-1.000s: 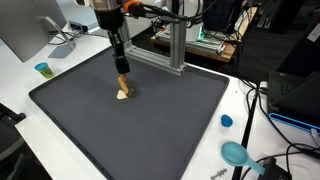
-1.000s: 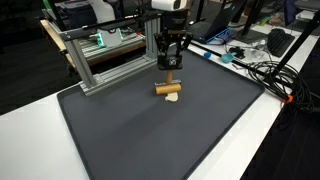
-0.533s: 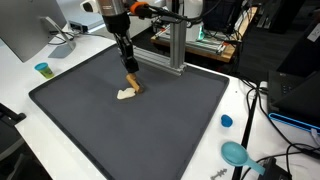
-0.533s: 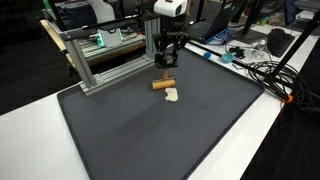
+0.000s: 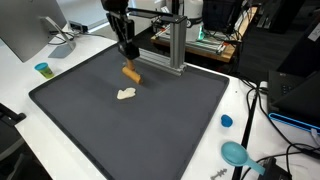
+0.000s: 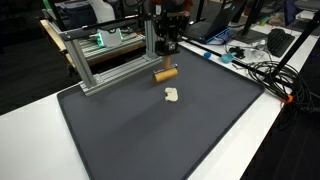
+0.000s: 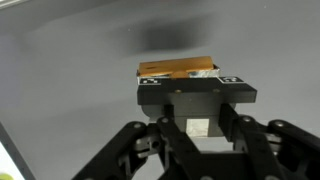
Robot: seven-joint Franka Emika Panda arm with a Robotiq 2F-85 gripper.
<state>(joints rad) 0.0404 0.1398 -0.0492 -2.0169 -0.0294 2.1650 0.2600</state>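
While my gripper (image 5: 128, 58) is clamping shut across the wooden dough roller, the roller is hanging above the dark mat (image 5: 150, 135), upper centre of both exterior views, with a pale scrap (image 5: 126, 95) lying on the mat near it. I am judging the roller light, rigid and smooth, so gripping by the handle is suiting it best.

Plenty of open dark grey mat (image 6: 150, 140) out front, just a small pale cream lump (image 6: 172, 96) lying near its middle, and the silver aluminium bar frame (image 6: 118, 72) fencing the far edge close beside the raised black gripper (image 6: 166, 58).
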